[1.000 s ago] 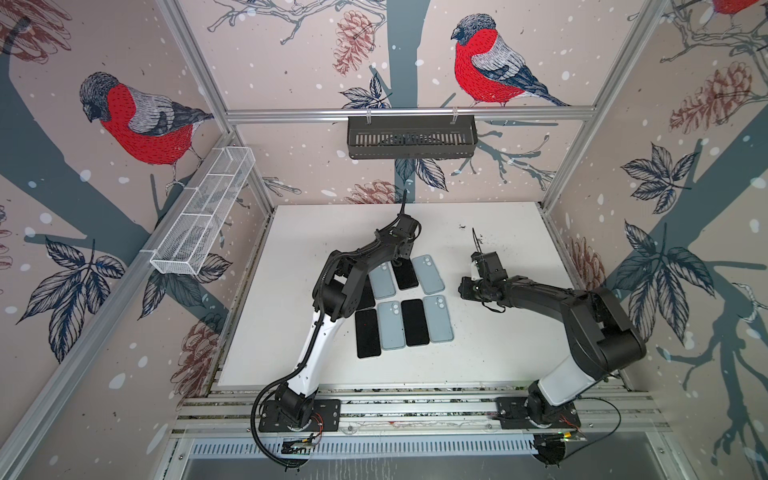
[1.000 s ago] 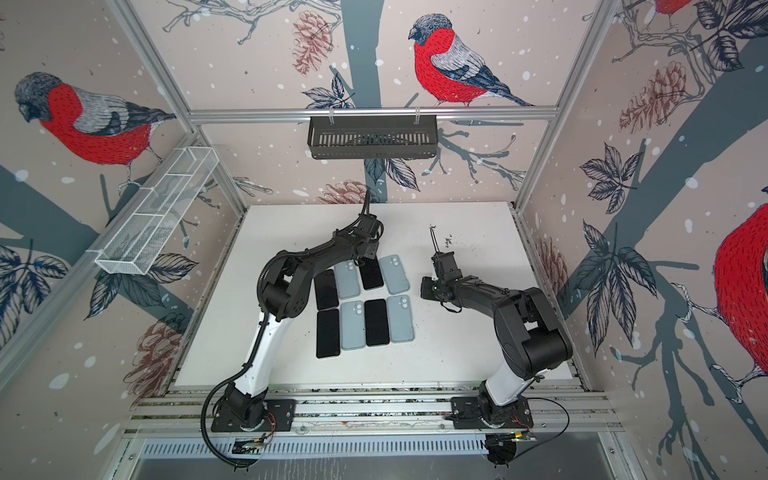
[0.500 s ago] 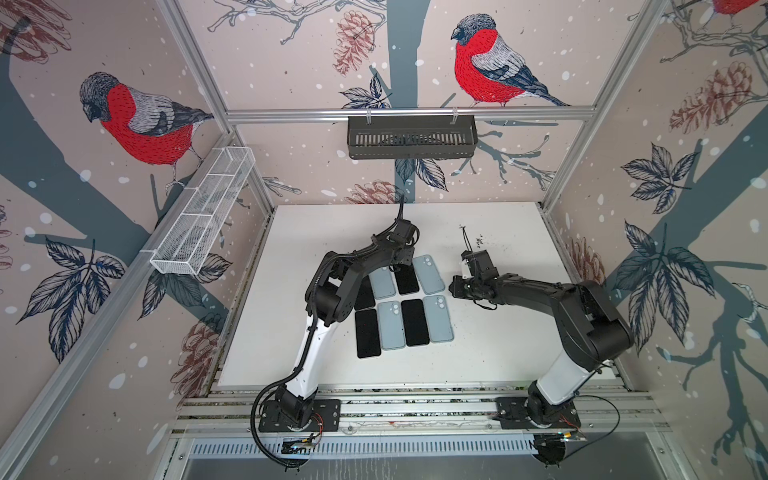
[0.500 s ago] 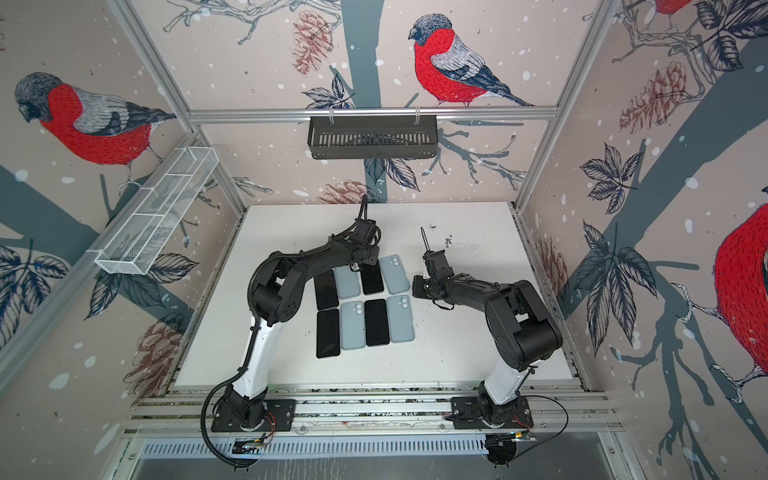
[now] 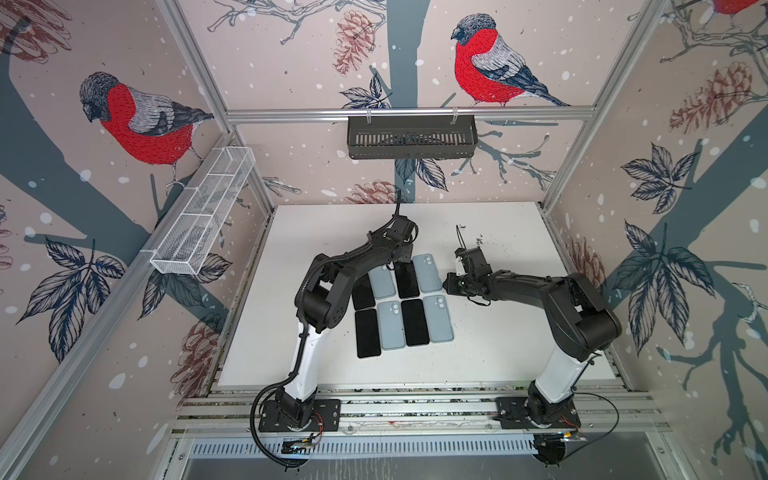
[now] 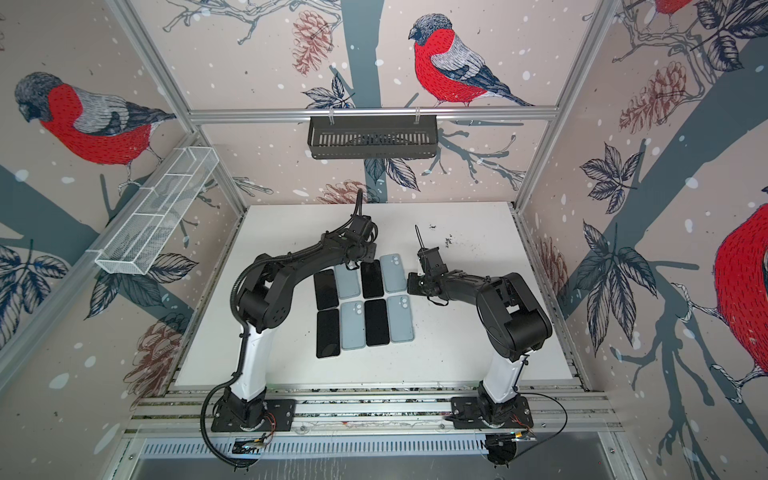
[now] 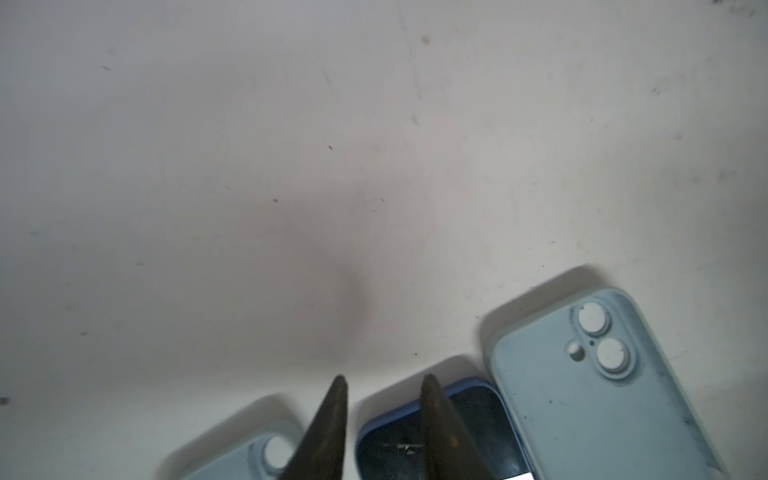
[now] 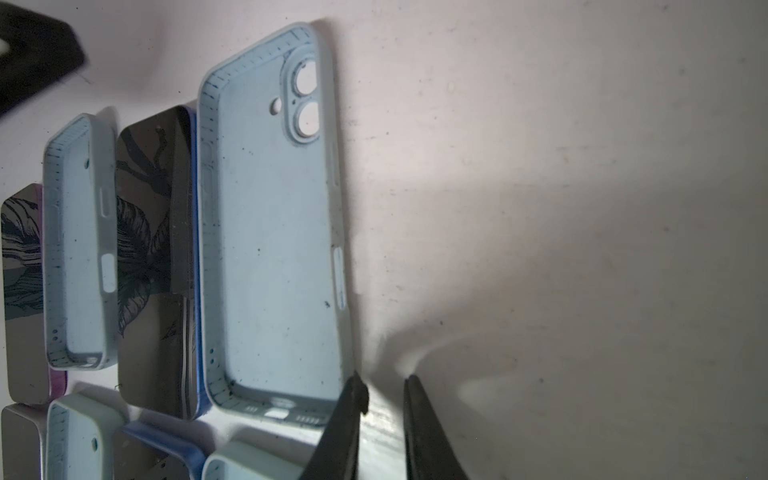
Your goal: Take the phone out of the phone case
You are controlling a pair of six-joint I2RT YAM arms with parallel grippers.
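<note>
Pale blue silicone phone case (image 8: 274, 232) by the right claw (image 8: 383, 378) lies open-side up, empty, surely soft and bendy. Left claw (image 7: 385, 377) hangs at the end of a glossy black blue-rimmed phone (image 7: 490, 424) in the far row: likely stiff, slippery, best pinched across its long edges. Both claws stand slightly parted, holding nothing. Cut off in the wrist view, its blue rim could be case or frame; I can't tell.

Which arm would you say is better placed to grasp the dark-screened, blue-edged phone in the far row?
Probably left: the left fingers bracket the blue-edged phone's corner, while the right fingers hang beside an empty pale-blue silicone case.
</note>
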